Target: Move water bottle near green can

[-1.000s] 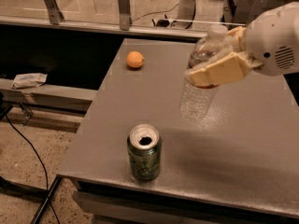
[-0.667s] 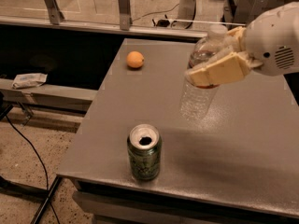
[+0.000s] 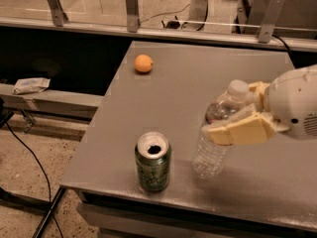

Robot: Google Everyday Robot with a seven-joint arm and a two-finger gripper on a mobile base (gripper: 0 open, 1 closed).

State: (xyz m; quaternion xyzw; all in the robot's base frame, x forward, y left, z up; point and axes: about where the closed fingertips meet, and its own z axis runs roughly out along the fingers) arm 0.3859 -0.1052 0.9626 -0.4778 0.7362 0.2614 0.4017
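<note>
Where the task stood: carrying step, judged nearly finished; the water bottle [image 3: 210,155] was held beside the green can [image 3: 153,161], on its right in the view, near it but not touching.
Water bottle: tilted, with the white cap leaning up and to the right and the base toward the can, low at the bench [image 3: 198,73]; whether the base rested on the surface could not be told.
Hand [image 3: 237,119]: at the right of the view, with its pale fingers clamped across the bottle's upper body, just below the cap.
Arm: only a rounded white wrist housing showed, behind the hand at the right edge, held low over the front half of the bench.
Green can: upright near the front edge, with its opened silver top facing up.
Next move, as judged: bring the bottle upright, settle its base on the bench beside the can, then let go without knocking the can.
Orange [image 3: 143,63]: on the far left of the bench, well apart from both.
</note>
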